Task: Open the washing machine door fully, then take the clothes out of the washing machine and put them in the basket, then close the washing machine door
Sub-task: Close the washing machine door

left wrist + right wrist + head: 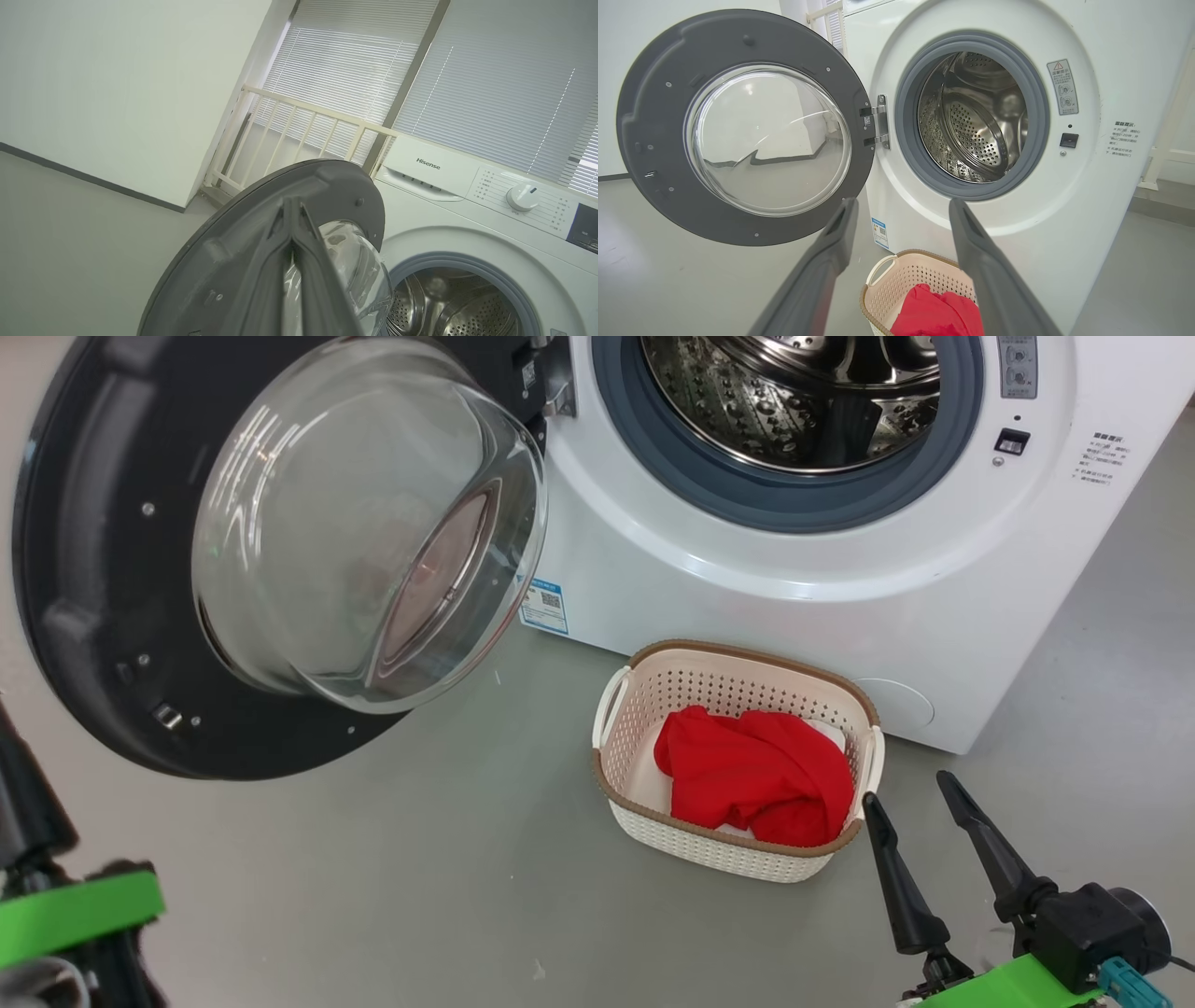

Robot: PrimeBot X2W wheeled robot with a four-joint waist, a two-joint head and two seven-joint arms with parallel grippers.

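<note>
Clothes (756, 775) lie in basket (738, 658); drum (794, 411) empty. You need to load clothes, then close door (93, 569). Left gripper (292, 212) jaws together, right gripper (906, 789) apart.

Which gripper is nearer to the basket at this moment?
Right. The right gripper hangs just beside the basket; the left gripper, shut, is across the floor by the washing machine door.
</note>
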